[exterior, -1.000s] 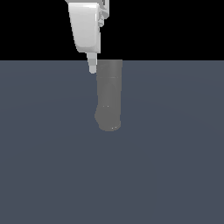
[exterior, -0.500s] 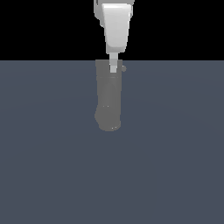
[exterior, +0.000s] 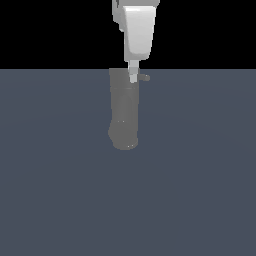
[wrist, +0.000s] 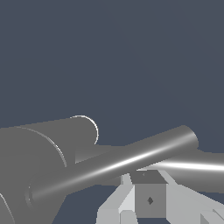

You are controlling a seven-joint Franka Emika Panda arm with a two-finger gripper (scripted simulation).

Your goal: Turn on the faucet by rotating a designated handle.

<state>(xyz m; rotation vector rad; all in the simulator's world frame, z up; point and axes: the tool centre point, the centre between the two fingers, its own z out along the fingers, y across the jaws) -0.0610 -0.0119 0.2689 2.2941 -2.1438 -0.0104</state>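
The grey faucet (exterior: 123, 112) lies as a thick cylinder on the dark floor, its rounded end towards the exterior view's bottom. The thin handle (exterior: 145, 77) sticks out at its far end towards the exterior view's right. My white gripper (exterior: 133, 77) hangs over that far end, its tip right beside the handle's base; its fingers look closed together and hold nothing. In the wrist view the handle (wrist: 118, 164) is a slim bar crossing just beyond my gripper (wrist: 148, 205), with the faucet body (wrist: 30, 157) beside it.
A flat dark blue-grey floor (exterior: 200, 190) lies all around the faucet. A second grey bar (wrist: 201, 168) of the faucet shows in the wrist view behind the handle.
My gripper has moved towards the exterior view's right, from beside the faucet's far end to over it, close to the handle. The faucet body has not moved.
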